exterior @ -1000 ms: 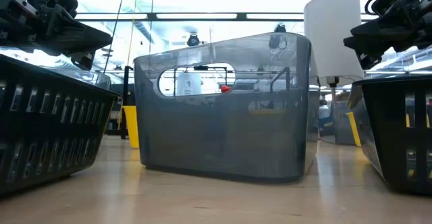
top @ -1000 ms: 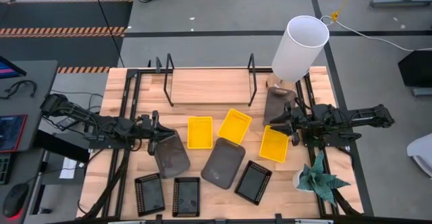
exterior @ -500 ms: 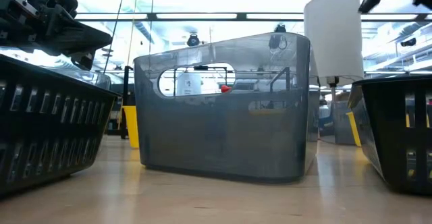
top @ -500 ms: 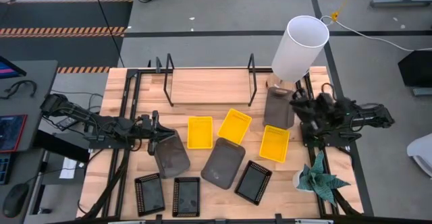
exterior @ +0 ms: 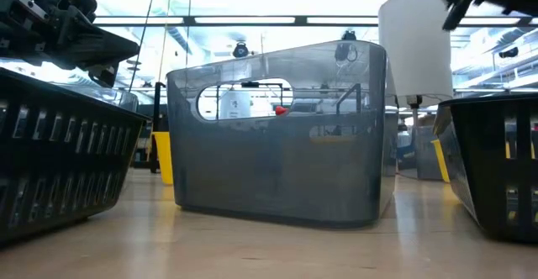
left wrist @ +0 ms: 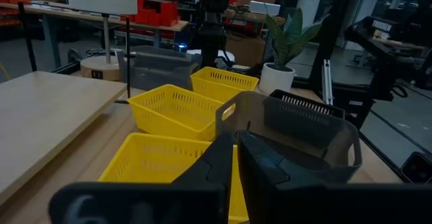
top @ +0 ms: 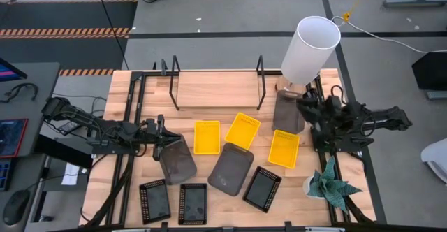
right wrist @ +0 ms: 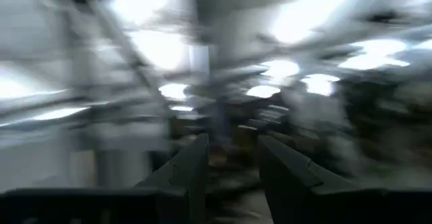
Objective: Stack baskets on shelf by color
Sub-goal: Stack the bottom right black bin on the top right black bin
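Three yellow baskets stand mid-table. Three black mesh baskets stand along the near edge. One dark grey basket stands in the middle and another by the lamp base. My left gripper is shut on nothing, above the third grey basket at the table's left. My right gripper is open and empty, raised beside the far-right grey basket and tipped upward. The shelf stands bare at the far edge. My left gripper's fingers are closed together, with no wall of the grey basket between them. The fingers come level from the table's left. The basket reaches away from the fingers.
A white lamp stands at the far right, its base beside the grey basket. A potted plant stands at the near right corner. Black wire uprights stand at the shelf's ends. Black rails run along both table sides.
My right gripper has risen from between the far-right grey basket and the right yellow basket, drawn toward the far edge and tipped upward; in the low view it has climbed to the top edge. My left gripper and the grey basket below it have kept still.
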Action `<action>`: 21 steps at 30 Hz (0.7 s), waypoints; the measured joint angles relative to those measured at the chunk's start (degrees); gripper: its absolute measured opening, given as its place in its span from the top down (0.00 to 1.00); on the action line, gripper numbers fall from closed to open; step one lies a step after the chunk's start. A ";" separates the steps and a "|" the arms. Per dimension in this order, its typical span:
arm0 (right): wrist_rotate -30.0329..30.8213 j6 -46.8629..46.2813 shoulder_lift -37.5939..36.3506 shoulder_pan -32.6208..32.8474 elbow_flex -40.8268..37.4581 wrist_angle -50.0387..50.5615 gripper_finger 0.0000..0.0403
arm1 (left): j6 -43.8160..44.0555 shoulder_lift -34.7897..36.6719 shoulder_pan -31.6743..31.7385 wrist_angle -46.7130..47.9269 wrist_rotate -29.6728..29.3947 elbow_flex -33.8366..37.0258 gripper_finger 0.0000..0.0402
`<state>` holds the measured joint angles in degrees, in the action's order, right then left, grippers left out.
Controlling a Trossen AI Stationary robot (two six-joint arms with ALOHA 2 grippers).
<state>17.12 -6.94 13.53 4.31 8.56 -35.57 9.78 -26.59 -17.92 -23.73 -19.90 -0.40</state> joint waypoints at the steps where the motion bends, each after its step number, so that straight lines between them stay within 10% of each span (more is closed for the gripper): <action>1: 2.35 0.56 2.05 -0.48 1.73 3.04 0.68 | 0.00 0.00 0.00 -0.02 0.02 0.01 0.92; 11: -0.31 -9.89 28.36 -5.35 27.93 56.09 0.76 | 0.00 -0.01 -0.01 -0.03 0.02 0.01 0.91; 21: -8.02 -14.19 42.58 -5.10 41.30 82.36 0.76 | -0.01 -0.02 -0.02 -0.02 0.02 0.01 0.92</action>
<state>9.10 -21.12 56.11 -0.79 49.86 46.79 9.77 -26.61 -17.93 -23.75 -19.88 -0.40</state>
